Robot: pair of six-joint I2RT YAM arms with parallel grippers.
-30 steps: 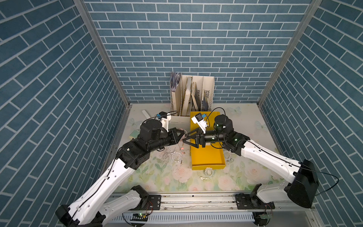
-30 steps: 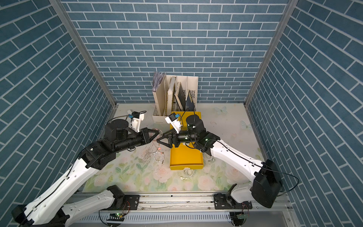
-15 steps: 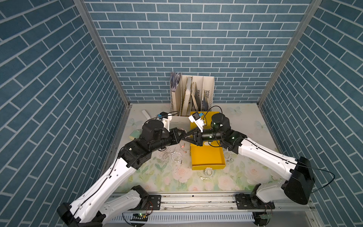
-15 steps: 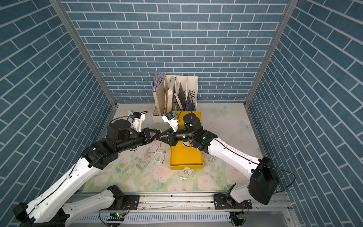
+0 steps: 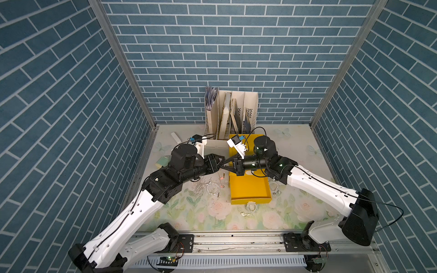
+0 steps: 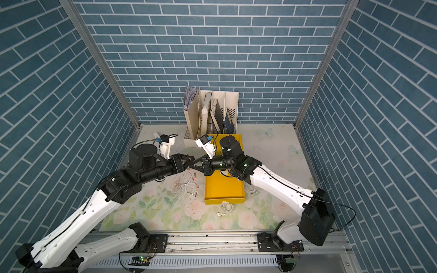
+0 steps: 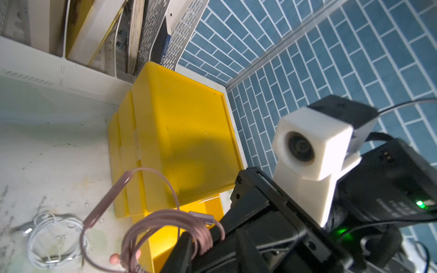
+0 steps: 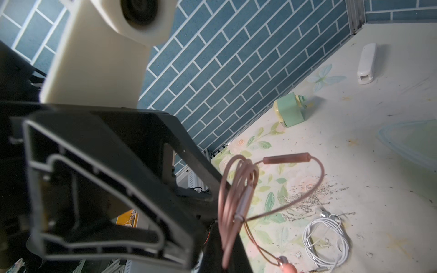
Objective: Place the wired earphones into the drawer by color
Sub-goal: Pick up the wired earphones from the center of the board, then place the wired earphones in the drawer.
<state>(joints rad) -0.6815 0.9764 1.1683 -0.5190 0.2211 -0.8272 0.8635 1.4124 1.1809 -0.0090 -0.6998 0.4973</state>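
Note:
Above the mat, just left of the yellow drawer (image 5: 250,202), my two grippers meet tip to tip. My right gripper (image 5: 222,165) is shut on the pinkish wired earphones (image 8: 238,189), whose coil and remote loop hang from its fingers (image 8: 224,255). The jaws of my left gripper (image 5: 220,162) stand partly apart, so it is open, and the pink coil (image 7: 165,219) still drapes over one black finger. The pink earbuds (image 5: 221,177) dangle below. White earphones lie left of the drawer (image 5: 212,189), right of it (image 5: 274,186) and in front of it (image 5: 250,208). The pulled-out drawer looks empty.
The yellow drawer cabinet (image 7: 184,132) stands against a beige file organizer (image 5: 231,113) at the back wall. A green block (image 8: 290,111) and a white stick (image 8: 366,63) lie at the left back. Dark specks (image 5: 197,188) are scattered beside the white coil.
My right gripper moved in and shut on the pink coil held by my left gripper. The left jaws have since come apart.

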